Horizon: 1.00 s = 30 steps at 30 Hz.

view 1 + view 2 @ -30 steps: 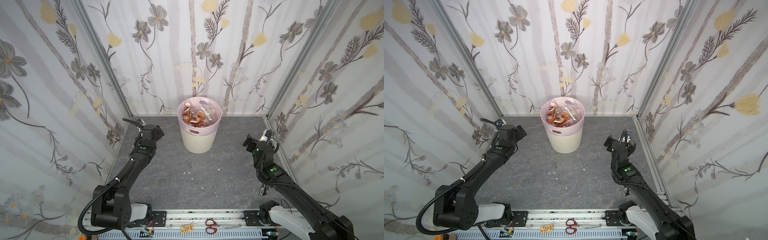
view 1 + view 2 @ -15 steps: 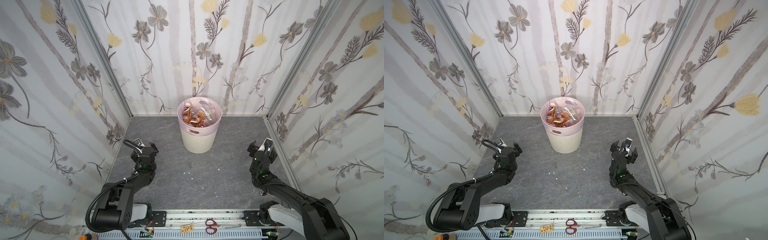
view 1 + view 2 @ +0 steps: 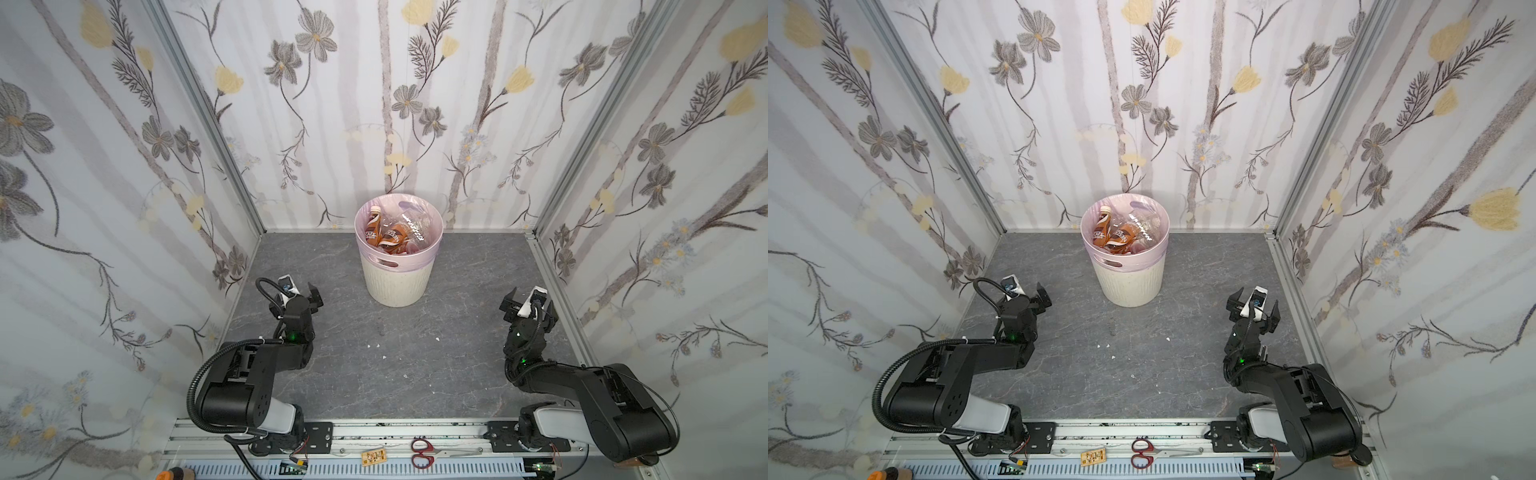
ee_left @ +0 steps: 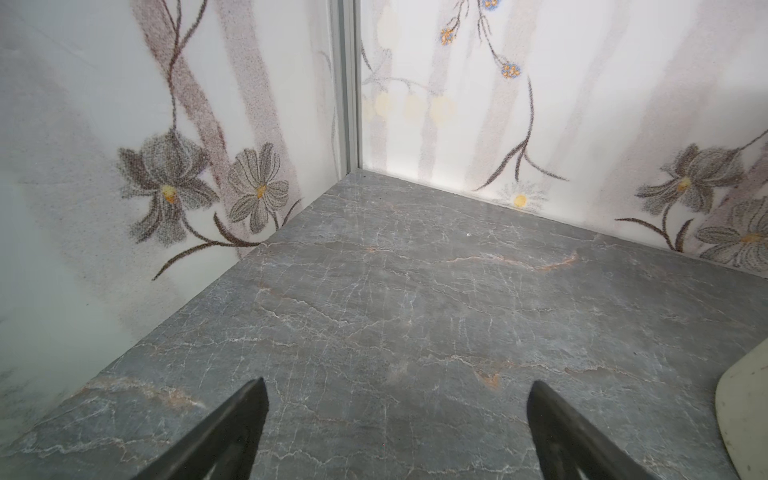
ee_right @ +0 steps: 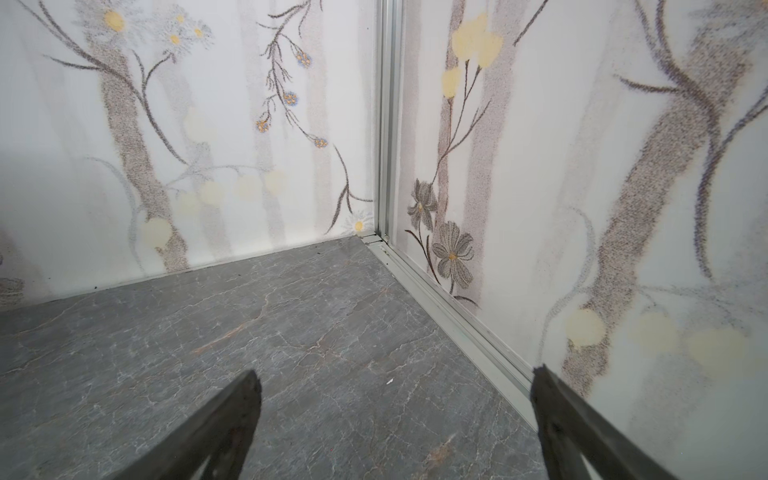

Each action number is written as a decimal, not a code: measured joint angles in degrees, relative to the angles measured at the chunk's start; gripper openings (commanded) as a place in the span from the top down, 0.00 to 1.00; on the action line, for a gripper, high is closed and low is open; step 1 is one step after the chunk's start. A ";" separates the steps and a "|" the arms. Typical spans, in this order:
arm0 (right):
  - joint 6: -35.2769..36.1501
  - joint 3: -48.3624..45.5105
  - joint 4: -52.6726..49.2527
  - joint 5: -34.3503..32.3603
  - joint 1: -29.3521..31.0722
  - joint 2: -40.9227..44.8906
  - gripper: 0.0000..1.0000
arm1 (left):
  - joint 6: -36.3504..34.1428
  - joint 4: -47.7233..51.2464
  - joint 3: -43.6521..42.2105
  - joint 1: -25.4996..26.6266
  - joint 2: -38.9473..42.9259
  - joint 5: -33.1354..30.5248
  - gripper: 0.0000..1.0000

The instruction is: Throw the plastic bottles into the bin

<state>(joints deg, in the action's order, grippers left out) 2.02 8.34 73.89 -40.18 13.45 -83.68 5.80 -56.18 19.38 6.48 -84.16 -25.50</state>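
The bin, cream-white and ribbed with a pink bag liner, stands at the back middle of the grey floor. Plastic bottles, brown and clear, lie piled inside it. No bottle shows on the floor. My left gripper sits low at the front left of the bin, open and holding nothing; in the left wrist view only bare floor lies between its fingers, and the bin's base shows at the edge. My right gripper is open and holds nothing, close to the right wall.
Floral walls close in on three sides, with an aluminium rail along the foot of the right wall. Small white crumbs dot the floor. Red-handled scissors and a small tag lie on the front rail.
Both arms have folded back and down towards the front, away from the bin. Both grippers stayed open.
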 measured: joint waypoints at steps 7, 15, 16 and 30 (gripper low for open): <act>0.00 -0.76 5.46 3.82 -0.46 0.15 0.00 | -3.43 -10.29 -7.96 1.51 1.90 -0.20 0.00; -0.20 -1.22 6.45 6.51 -2.05 0.50 0.00 | -4.09 -21.44 -8.55 -0.13 -7.08 5.88 0.00; -0.63 -1.16 6.32 7.32 -2.69 0.61 0.00 | -4.09 -22.01 -8.39 -0.22 -7.21 6.16 0.00; -6.01 1.81 1.29 20.76 -10.01 -2.25 0.00 | -2.54 -22.43 -7.28 -1.92 -7.13 8.26 0.00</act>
<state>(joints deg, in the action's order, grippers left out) -3.99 10.15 75.18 -19.42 3.44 -85.93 3.27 -78.61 12.10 4.56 -91.29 -17.23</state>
